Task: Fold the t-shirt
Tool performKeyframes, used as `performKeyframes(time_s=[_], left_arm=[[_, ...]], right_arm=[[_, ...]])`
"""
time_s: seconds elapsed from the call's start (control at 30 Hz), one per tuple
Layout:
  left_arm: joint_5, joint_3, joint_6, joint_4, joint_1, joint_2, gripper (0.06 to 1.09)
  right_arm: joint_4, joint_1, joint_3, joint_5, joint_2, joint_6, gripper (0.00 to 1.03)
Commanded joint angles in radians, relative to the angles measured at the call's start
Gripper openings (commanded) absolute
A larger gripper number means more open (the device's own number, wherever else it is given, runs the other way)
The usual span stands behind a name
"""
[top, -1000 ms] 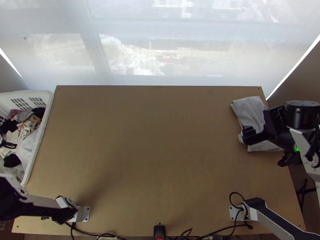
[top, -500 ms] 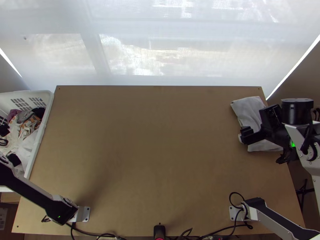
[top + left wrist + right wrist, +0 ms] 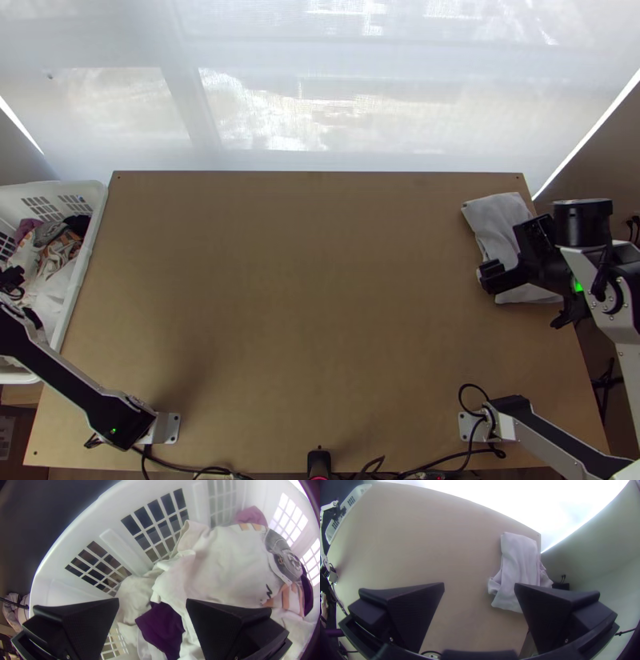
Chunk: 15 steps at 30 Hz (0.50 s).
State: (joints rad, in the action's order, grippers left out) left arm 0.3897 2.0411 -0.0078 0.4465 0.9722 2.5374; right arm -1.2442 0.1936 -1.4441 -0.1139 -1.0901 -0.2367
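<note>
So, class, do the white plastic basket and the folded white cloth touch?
Apart: the top view shows bare wooden table between the basket and the cloth.

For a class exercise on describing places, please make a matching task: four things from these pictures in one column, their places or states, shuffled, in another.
Things
1. Basket
2. Folded cloth
3. Left gripper
4. Right gripper

Places or states
A. Open, near a table
B. White, holding clothes
C. Open, over a pile of clothes
D. Lying near the table's right edge

Pairs: 1-B, 2-D, 3-C, 4-A
</note>
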Motion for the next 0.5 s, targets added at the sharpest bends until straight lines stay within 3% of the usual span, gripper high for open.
performKeyframes(time_s=[0.0, 0.1, 0.13, 0.2, 0.33, 0.47], left_arm=[[0.043, 0.205, 0.003, 0.029, 0.014, 0.173, 1.03], [0.041, 0.22, 0.042, 0.014, -0.003, 0.199, 0.93], [0.04, 0.222, 0.049, 0.014, -0.006, 0.204, 0.84], [0.032, 0.22, 0.055, 0.015, -0.012, 0.21, 0.54], [-0.032, 0.22, 0.068, 0.063, -0.017, 0.225, 0.4], [-0.158, 0.22, 0.071, 0.106, -0.007, 0.207, 0.26]], right_arm=[[-0.011, -0.014, 0.045, -0.017, 0.012, -0.015, 0.98], [-0.012, -0.017, 0.062, -0.021, 0.019, -0.021, 0.98], [-0.012, -0.017, 0.062, -0.023, 0.019, -0.019, 0.98], [-0.012, -0.017, 0.059, -0.026, 0.019, -0.021, 0.98], [-0.015, -0.019, 0.051, -0.029, 0.021, -0.019, 0.98], [-0.017, -0.023, 0.05, -0.03, 0.032, -0.019, 0.98]])
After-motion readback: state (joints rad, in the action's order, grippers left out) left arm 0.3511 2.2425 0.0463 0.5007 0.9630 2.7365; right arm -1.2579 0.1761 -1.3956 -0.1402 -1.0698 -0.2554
